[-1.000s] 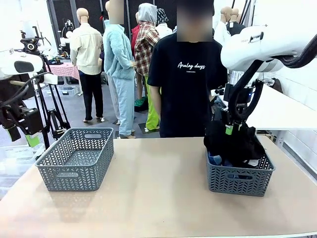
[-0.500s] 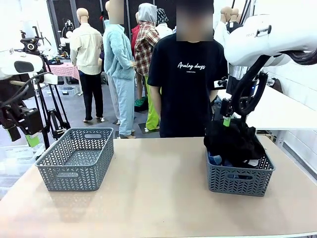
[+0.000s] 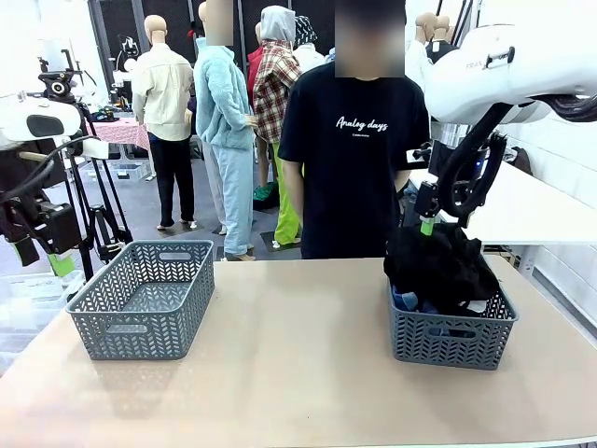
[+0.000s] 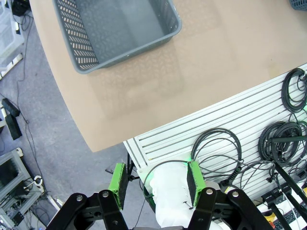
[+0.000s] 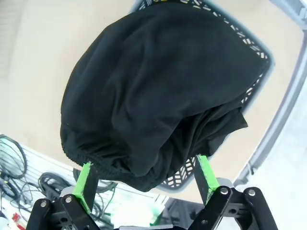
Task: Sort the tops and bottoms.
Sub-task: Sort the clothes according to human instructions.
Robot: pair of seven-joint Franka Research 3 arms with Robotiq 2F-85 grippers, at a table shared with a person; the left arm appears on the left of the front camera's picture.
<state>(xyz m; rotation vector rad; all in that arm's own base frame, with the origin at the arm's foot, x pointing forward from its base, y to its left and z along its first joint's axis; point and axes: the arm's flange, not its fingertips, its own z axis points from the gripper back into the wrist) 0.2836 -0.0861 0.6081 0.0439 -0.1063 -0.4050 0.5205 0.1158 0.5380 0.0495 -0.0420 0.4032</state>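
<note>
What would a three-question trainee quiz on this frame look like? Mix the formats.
1. True or false: the left basket holds a garment.
2. Which garment lies on top of the pile in the right basket? A) blue denim piece B) black piece C) white piece
3. Fill in: the right end effector hovers above the pile with its jaws ____.

Key:
1. False; its floor is bare in the left wrist view.
2. B, the black piece mounded over the rim.
3. Open; its pads stand apart and grip nothing.
</note>
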